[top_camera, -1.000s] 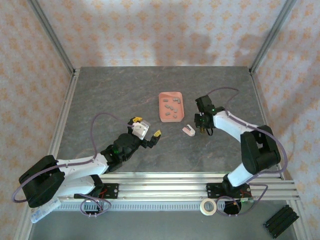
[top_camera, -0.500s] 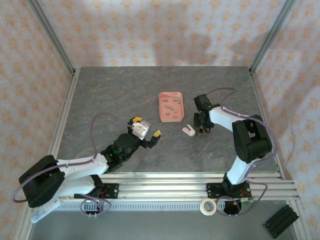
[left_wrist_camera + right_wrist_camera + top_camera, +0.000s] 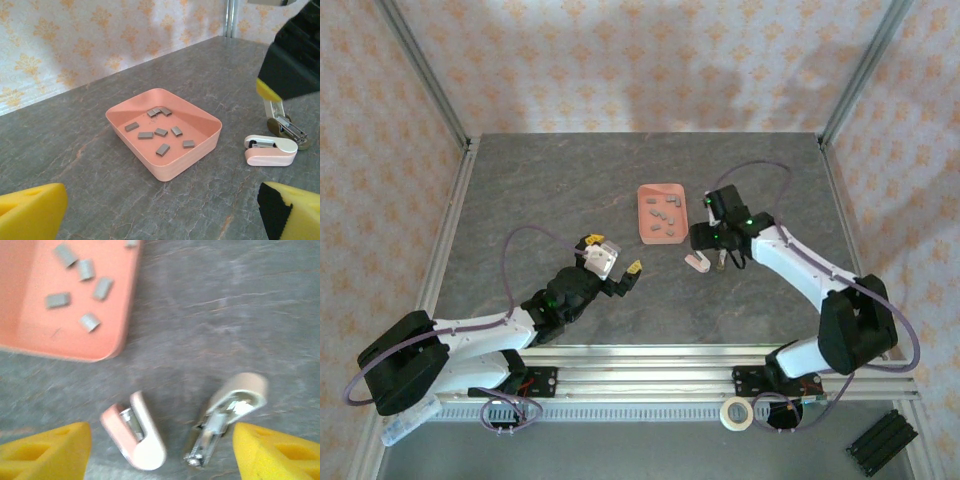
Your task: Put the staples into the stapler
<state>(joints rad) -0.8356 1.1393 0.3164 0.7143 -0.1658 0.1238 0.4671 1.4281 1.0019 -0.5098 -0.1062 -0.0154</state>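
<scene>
Hovers with right pincer spread, empty, astride stapler on table (staples in tray toward 11 o'clock); holds left pincer wide, empty.

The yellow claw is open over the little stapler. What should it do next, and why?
Probably swing the right gripper over to the pink tray and pinch one of the staples. Its jaws stand open and empty above the stapler, a metal track lies bare beside it, and the strips all lie in the tray.

Left hand, right hand: fingers spread.
</scene>
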